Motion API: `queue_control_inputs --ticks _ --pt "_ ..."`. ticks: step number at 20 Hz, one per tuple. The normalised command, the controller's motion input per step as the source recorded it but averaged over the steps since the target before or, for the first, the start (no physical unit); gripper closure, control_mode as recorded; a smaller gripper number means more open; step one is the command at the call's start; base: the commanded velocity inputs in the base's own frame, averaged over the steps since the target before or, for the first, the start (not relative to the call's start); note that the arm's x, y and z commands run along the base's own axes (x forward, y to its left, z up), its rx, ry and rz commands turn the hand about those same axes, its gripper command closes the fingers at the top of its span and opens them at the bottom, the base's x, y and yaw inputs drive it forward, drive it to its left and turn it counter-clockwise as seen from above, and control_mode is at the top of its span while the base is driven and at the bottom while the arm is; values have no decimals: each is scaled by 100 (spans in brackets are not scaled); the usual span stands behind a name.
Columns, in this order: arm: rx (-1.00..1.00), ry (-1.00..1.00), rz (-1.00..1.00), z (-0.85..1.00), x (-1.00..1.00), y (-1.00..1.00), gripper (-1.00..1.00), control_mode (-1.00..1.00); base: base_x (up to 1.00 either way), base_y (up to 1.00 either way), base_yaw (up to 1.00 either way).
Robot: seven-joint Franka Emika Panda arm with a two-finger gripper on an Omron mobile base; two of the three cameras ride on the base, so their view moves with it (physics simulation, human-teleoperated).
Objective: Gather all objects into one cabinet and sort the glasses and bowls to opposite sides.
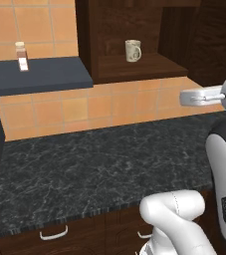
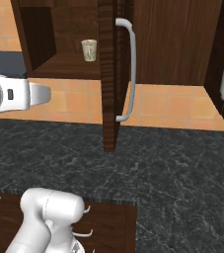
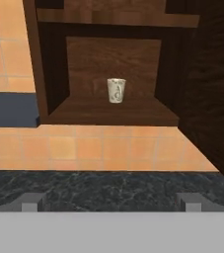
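**A:** ok so where's the cream-white mug (image 3: 116, 90) sitting right now?

**B:** On the floor of the open cabinet (image 3: 108, 114), roughly dead centre of the hand view, upright. From the left base cam its handle sticks out toward 3 o'clock. The cabinet door (image 2: 111, 79) is swung wide, with its grey bar handle (image 2: 129, 69) facing away from the opening.

**A:** and the gripper (image 3: 112, 201)?

**B:** Released, jaws spread as wide as they go, nothing between them. It's well back from the shelf, pointing straight at the mug.

**A:** how would you grab it?

**B:** My guess is it's light, rigid, probably glazed and a bit slick, so it could chip if knocked over. I'd pinch across the body, mid-height, fingers at 9 and 3, keeping clear of the handle.
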Motion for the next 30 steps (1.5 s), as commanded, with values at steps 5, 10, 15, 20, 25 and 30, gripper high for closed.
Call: queue_control_inputs --ticks 5,10,15,20,25,30 --pt "0 -8 0 33 18 -2 -100 -100 0 0 0" --pt "1 -3 0 44 16 -5 -100 -100 0 0 0" --pt "0 -6 0 1 44 -6 -100 -100 0 0 0" --pt "0 0 0 0 70 -3 -100 -100 0 0 0" --pt "1 1 0 -4 81 0 -100 -100 0 0 0" --pt "3 3 0 0 74 0 -100 -100 0 0 0"
